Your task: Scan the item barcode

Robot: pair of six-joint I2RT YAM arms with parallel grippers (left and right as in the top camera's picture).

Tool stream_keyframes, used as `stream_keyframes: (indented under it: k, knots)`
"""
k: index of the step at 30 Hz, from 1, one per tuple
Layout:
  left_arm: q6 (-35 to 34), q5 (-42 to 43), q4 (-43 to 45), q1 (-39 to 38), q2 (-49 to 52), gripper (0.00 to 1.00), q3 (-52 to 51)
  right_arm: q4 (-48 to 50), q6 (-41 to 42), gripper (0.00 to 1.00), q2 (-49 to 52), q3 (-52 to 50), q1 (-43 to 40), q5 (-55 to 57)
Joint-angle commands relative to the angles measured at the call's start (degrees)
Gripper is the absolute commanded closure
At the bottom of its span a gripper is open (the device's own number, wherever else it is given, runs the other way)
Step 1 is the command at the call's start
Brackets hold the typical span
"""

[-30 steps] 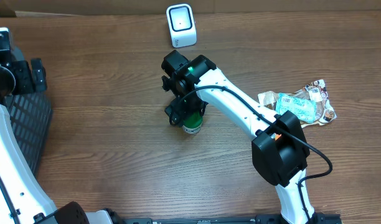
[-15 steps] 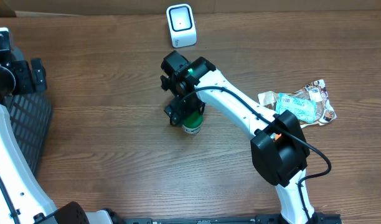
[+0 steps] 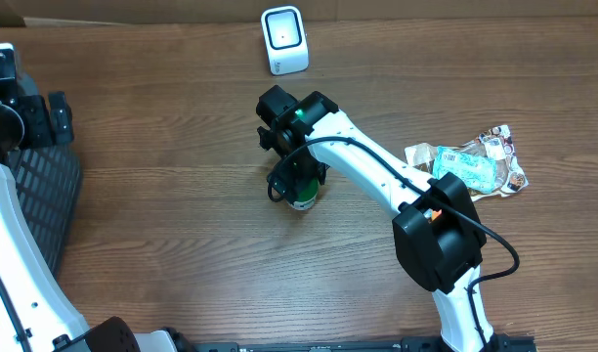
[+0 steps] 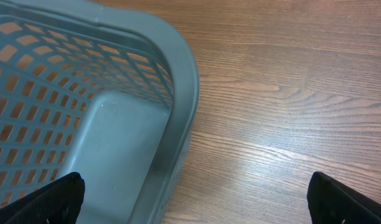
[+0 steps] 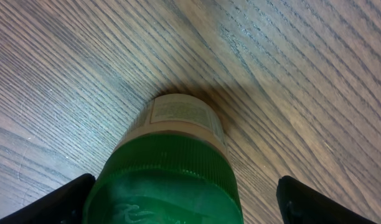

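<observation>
The item is a small jar with a green ribbed lid (image 5: 169, 180) and a pale label (image 5: 181, 112), standing upright on the wooden table (image 5: 302, 74). My right gripper (image 5: 190, 202) hangs straight above it, open, with one finger (image 5: 60, 202) close beside the lid and the other finger (image 5: 321, 202) well clear of it. From overhead only the jar's lower edge (image 3: 302, 202) shows under the right gripper (image 3: 295, 182). The white barcode scanner (image 3: 284, 39) stands at the table's far edge. My left gripper (image 4: 193, 202) is open and holds nothing.
A grey mesh basket (image 4: 116, 124) lies under the left gripper, its corner rim (image 3: 55, 186) showing at the table's left side. A heap of printed packets (image 3: 470, 166) lies to the right, beside the right arm's elbow (image 3: 438, 235).
The right gripper has turned and settled slightly lower around the jar, its jaws drawn in a little. The jar, scanner and left arm have not moved.
</observation>
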Motion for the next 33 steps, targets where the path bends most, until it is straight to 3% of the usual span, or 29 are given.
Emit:
stream_keyframes:
  k: [1,12,27,33]
  knots:
    - [1.3,0.0,0.2,-0.1,0.3,0.0,0.2,0.2,0.5,0.09,-1.1,-0.5,-0.3,0.3]
    - [1.3,0.0,0.2,-0.1,0.3,0.0,0.2,1.0,0.4,0.12,-1.1,-2.5,-0.3,-0.6]
    - [1.3,0.0,0.2,-0.1,0.3,0.0,0.2,-1.3,0.3,0.52,-1.1,-0.8,-0.3,-1.9]
    - [1.3,0.0,0.2,-0.1,0.3,0.0,0.2,-5.9,0.3,0.53,-3.4,4.7,-0.6,-7.6]
